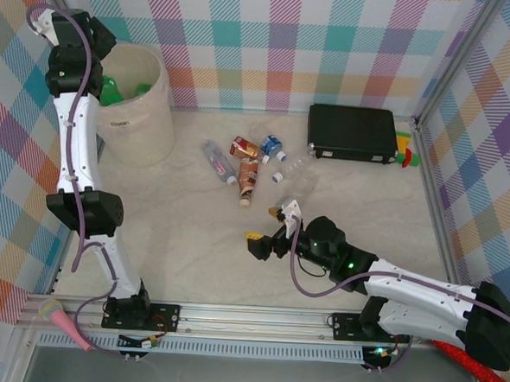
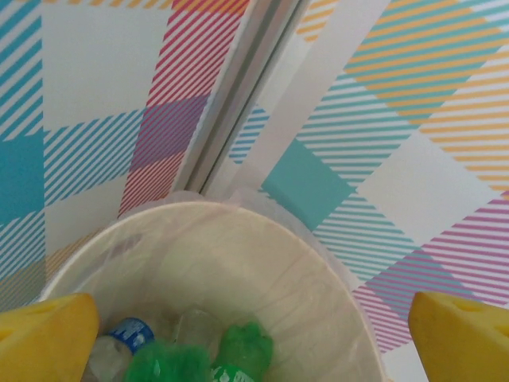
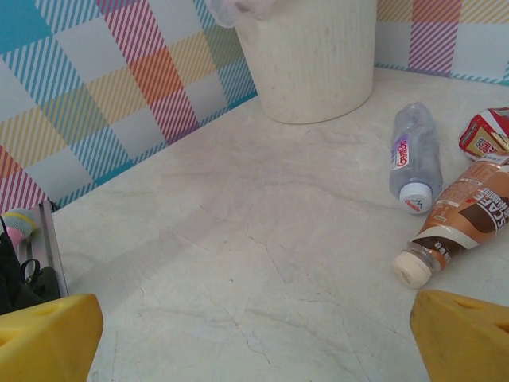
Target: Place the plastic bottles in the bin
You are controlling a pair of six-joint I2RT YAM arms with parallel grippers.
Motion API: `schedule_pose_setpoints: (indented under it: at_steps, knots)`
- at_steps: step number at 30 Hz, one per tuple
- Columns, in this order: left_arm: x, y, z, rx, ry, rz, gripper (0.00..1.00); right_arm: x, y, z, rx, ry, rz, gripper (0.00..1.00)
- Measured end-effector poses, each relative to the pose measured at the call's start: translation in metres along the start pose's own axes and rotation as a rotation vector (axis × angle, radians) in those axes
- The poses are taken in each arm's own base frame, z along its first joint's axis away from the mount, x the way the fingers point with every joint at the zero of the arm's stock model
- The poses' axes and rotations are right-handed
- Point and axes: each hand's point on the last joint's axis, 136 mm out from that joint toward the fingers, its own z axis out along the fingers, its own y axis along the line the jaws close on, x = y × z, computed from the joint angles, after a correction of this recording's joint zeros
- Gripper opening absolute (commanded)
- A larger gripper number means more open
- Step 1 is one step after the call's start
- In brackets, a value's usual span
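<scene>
The bin (image 1: 142, 119) stands at the far left of the table (image 1: 191, 248), close to the checked wall, and the left gripper (image 2: 254, 318) hangs right over its mouth. Its yellow fingers (image 2: 44, 338) are spread wide with nothing between them. Looking down past them, two green bottles (image 2: 238, 350) lie in the bottom of the lined bin with a blue-labelled bottle (image 2: 131, 333) beside them, all heaped so that I cannot tell their long axes. The other bottles lie on their sides in a loose cluster mid-table, between the bin and the black case (image 1: 354, 134). The clear bottle (image 1: 218, 161) lies on a diagonal, with its base towards the bin and its white cap towards the near right. Just beside it the brown coffee bottle (image 1: 247, 180) runs roughly far to near, its pale cap pointing at the near edge. A crumpled red-and-white bottle (image 1: 245, 147) and a blue-labelled bottle (image 1: 272, 145) lie just beyond those two, and a couple of clear ones lie nearer the case. The right gripper (image 1: 258, 246) hangs well above bare table just on the near side of the cluster, facing the bin. Its fingers are also parted wide and grip nothing.
</scene>
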Motion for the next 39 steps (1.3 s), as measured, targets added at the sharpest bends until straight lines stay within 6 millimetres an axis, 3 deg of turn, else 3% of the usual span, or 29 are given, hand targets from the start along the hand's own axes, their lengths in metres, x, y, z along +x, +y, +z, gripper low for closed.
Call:
schedule_pose_setpoints:
  at_steps: [7, 13, 20, 24, 32, 39]
  knots:
    - [0.008, -0.003, -0.015, 0.020, 0.038, 0.010, 1.00, 0.000, 0.000, 0.000, 0.000, 0.000, 0.003, 0.99]
    - [0.035, -0.014, -0.064, 0.077, 0.076, 0.037, 1.00, 0.004, -0.004, 0.003, 0.020, 0.010, 0.003, 0.99]
    - [0.113, -0.022, -0.130, 0.192, 0.171, 0.106, 1.00, 0.017, -0.017, 0.010, 0.084, 0.045, 0.003, 0.99]
    - [0.164, -0.005, -0.163, 0.230, 0.249, 0.162, 1.00, 0.021, -0.024, 0.012, 0.125, 0.053, 0.006, 0.99]
    - [0.244, 0.028, -0.234, 0.359, 0.374, 0.247, 1.00, 0.028, -0.043, 0.015, 0.221, 0.066, 0.000, 0.99]
    - [0.310, 0.051, -0.272, 0.447, 0.463, 0.361, 1.00, 0.044, -0.073, 0.024, 0.352, 0.158, 0.039, 1.00]
